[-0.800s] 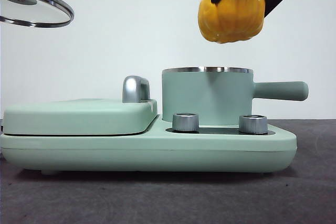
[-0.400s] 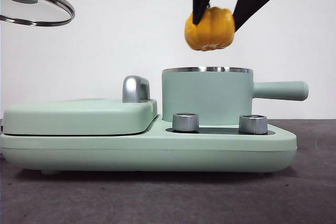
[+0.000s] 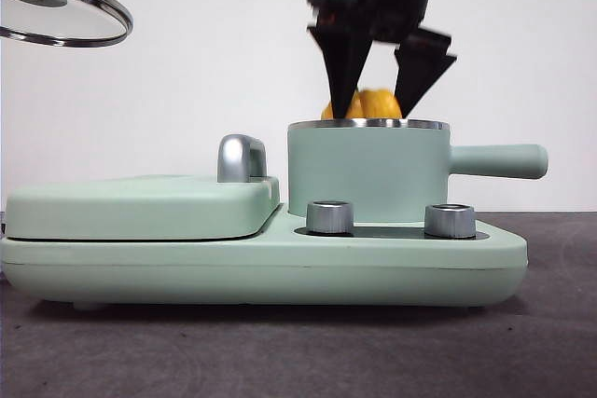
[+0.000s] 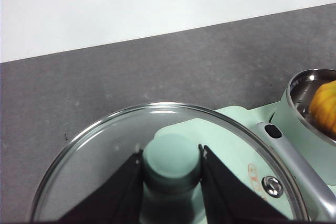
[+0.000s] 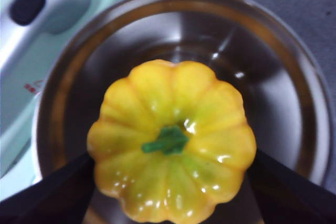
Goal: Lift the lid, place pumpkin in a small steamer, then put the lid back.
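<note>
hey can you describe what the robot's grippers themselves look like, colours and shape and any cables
Both grippers are black. In the front view the right gripper has two long jaws tapering like wedges to sharp points, below a bulky black body with a small grey block and thin dark cables looping over the top. The left gripper shows flat, matte black jaws that widen toward their base. No markings are visible on either.

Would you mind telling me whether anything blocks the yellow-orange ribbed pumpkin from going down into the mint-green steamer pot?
Nothing visible does. The pumpkin, held by the right gripper, sits over the open steamer, whose steel bowl looks empty; the glass lid is held aside by the left gripper.
</note>
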